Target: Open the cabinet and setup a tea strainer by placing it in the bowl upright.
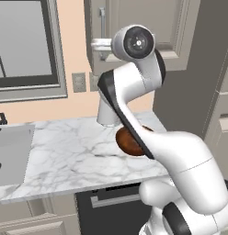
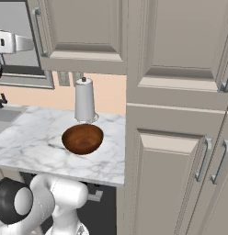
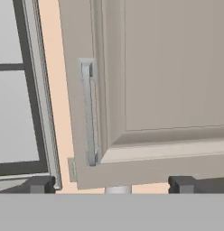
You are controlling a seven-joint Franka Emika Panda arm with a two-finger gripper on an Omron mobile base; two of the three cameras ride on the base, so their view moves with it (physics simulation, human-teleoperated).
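The cabinet (image 3: 150, 90) hangs on the wall with its recessed-panel door shut; in the hand view it spreads from 12 o'clock across to 3 o'clock, and its vertical silver bar handle (image 3: 89, 113) stands at about 9 o'clock of centre, just right of the peach wall strip and the window frame (image 3: 32, 90). Below it the marble table (image 2: 37, 137) carries the rest. The white paper towel roll (image 2: 84, 101) stands upright toward the back wall. The bowl (image 2: 82, 138) sits at 6 o'clock of the roll, near it but apart, upright and reddish-brown inside. The claw (image 3: 111, 184) is raised before the cabinet door, its jaws spread wide, one dark tip at 7 o'clock and one at 5 o'clock of the hand view. It holds nothing and touches nothing; the handle lies above and between the tips, with a gap.
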